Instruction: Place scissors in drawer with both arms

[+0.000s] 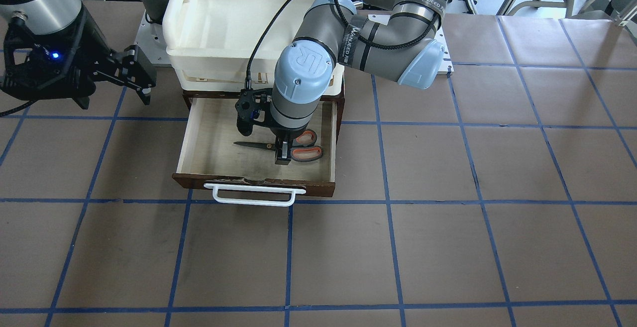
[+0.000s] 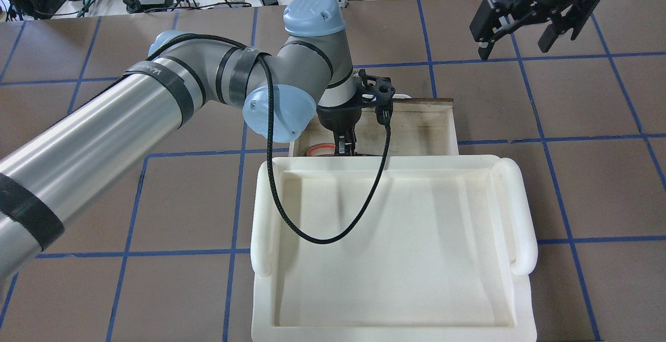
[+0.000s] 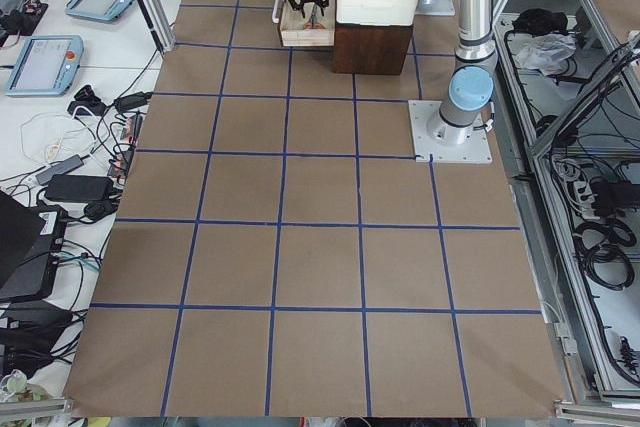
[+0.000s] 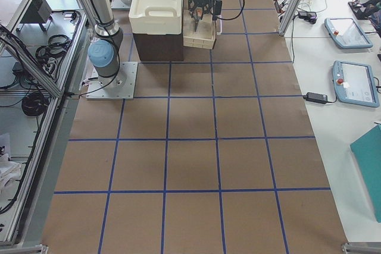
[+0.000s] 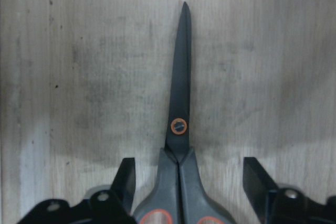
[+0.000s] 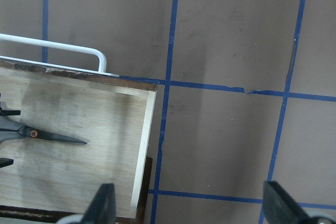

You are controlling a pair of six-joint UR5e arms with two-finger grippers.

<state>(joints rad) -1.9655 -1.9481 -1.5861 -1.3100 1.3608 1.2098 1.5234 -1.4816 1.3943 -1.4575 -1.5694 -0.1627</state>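
The scissors (image 1: 306,154) lie flat on the pale floor of the open drawer (image 1: 184,143), blades pointing toward the view's left. My left gripper (image 1: 283,150) reaches down into the drawer right over them. In the left wrist view the scissors (image 5: 180,129) lie between the fingers (image 5: 126,177) with a gap on each side, so the left gripper (image 5: 189,163) is open. My right gripper (image 1: 112,90) is open and empty, hovering above the table beside the drawer. Its wrist view shows the scissors (image 6: 47,135) and the drawer corner (image 6: 144,129).
A cream-white plastic tray (image 2: 520,201) sits on top of the dark cabinet (image 3: 370,42) behind the drawer. The white bar handle (image 1: 254,197) sticks out at the drawer's front. Brown table with blue tape lines lies all around.
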